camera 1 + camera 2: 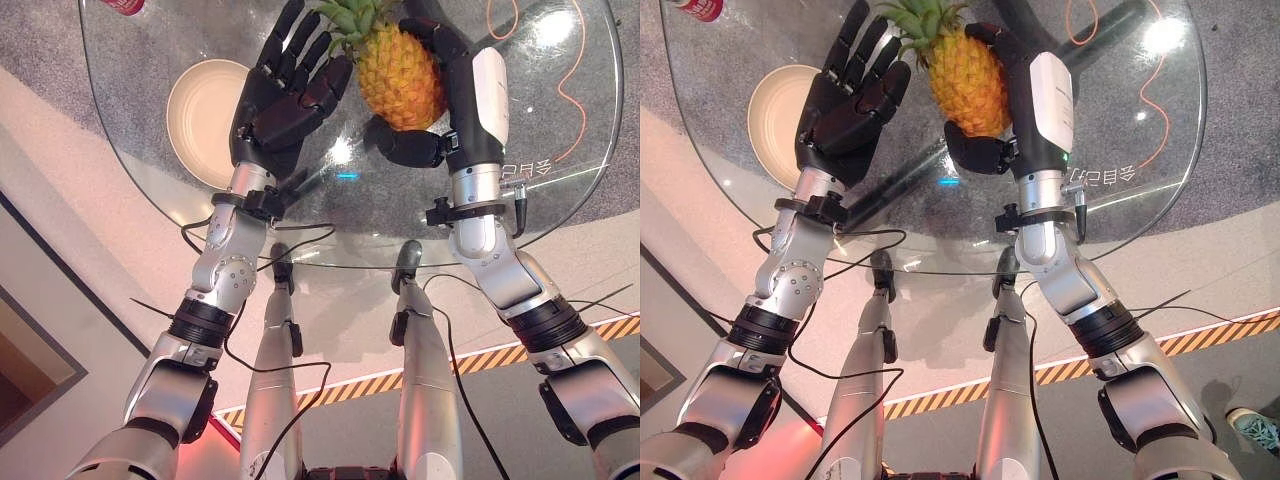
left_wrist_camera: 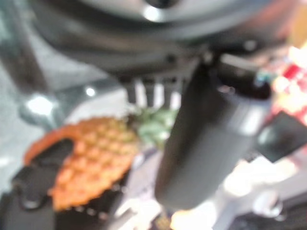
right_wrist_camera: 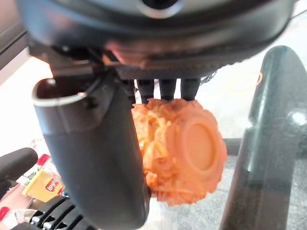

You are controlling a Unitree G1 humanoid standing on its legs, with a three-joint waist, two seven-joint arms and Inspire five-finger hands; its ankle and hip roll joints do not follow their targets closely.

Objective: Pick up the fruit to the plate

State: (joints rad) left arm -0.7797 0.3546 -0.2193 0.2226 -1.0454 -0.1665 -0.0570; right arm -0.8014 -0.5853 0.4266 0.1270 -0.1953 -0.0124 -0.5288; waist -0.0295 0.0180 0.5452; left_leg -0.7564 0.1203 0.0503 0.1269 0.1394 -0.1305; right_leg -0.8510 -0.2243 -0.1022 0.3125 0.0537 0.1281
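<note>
Our right hand (image 1: 1025, 100) is wrapped around the orange-yellow pineapple with its green leafy crown (image 1: 398, 72), thumb curled under the fruit's lower end and fingers reaching round its far side. In the right wrist view we see the flat round base of the pineapple (image 3: 184, 148) pressed between the thumb and the row of fingers, so the grip is firm on the fruit. We hold the pineapple above the round clear glass tabletop (image 1: 560, 190), tilted, with the crown pointing away from us and toward our left side.

Our left hand (image 1: 285, 95) is spread with its fingers straight and holding nothing, palm turned toward the pineapple. Its fingertips (image 1: 335, 70) lie just beside the fruit's left flank; we cannot tell whether they touch it. In the left wrist view the pineapple (image 2: 93, 155) shows past the hand, with the dark fingers of our right hand (image 2: 36, 179) around it.

On the glass, to the left of our left hand, sits the round cream-coloured plate (image 1: 200, 105), partly covered from our view by that hand. The pineapple is apart from the plate, with the left hand between them. At the far left edge of the table we see a red and white object (image 1: 122, 6), cut off by the frame. A thin orange cord (image 1: 575, 80) curls beneath the glass on the right.
</note>
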